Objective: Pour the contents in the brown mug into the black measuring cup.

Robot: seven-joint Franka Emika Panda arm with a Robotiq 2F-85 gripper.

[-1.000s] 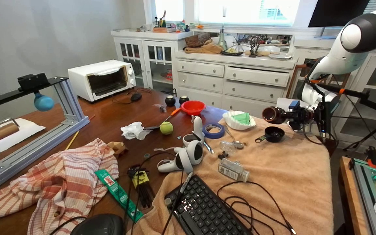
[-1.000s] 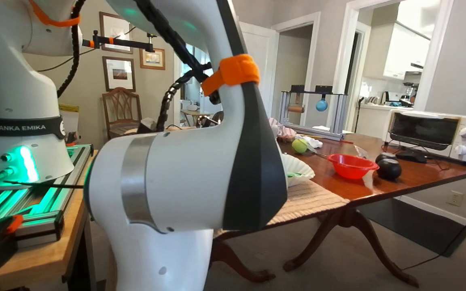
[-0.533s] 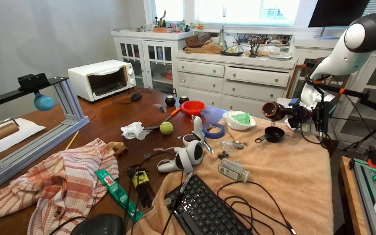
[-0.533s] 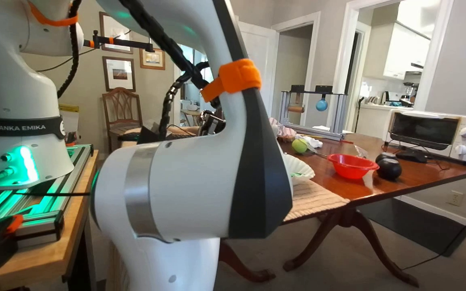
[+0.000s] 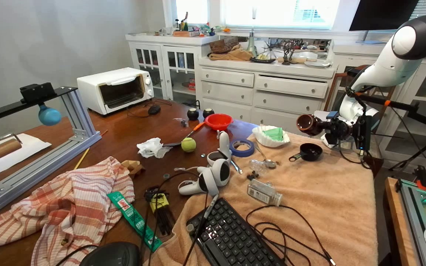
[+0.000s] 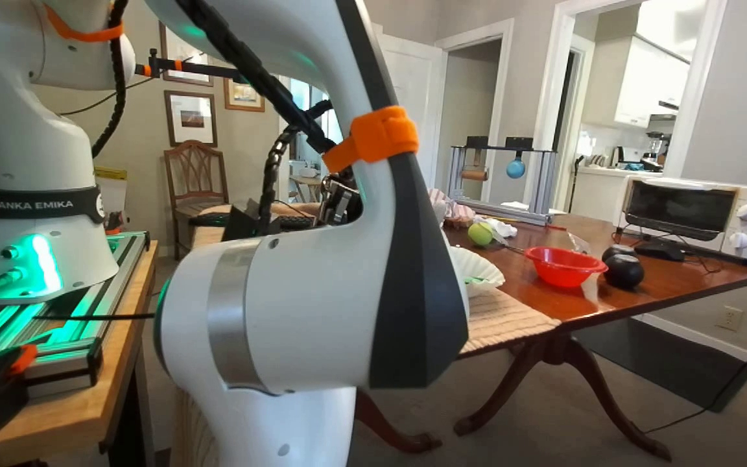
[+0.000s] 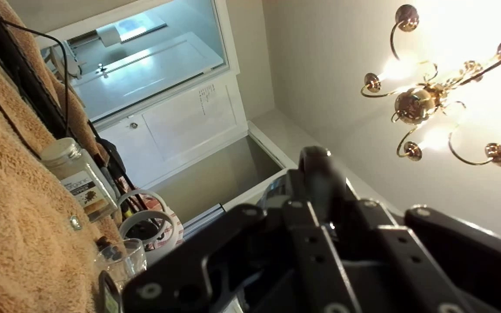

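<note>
In the black, angular gripper [image 5: 324, 129], clenched on the brown mug [image 5: 311, 125], see a smooth, glossy cylinder held in the air, tipped onto its side with its round mouth turned outward. Cannot tell the exact pinched part. Beneath, in an exterior view, find the black measuring cup [image 5: 311, 156], low, round and bowl-like, with a straight handle, set on a fuzzy peach towel [image 5: 324, 192]. Close by, note a white fluted bowl [image 5: 268, 143], a flat ring of blue tape [image 5: 244, 153] and a clear, labelled jar [image 5: 261, 192] lying on its side. Farther out, in both exterior views, spot a shiny red bowl [image 5: 218, 126] and a felted tennis ball [image 5: 188, 145] on a polished wooden table [image 5: 120, 138]. Against a second ago, find the brown mug slightly higher, the white arm link [image 6: 308, 311] lower and the black measuring cup unmoved.
</note>
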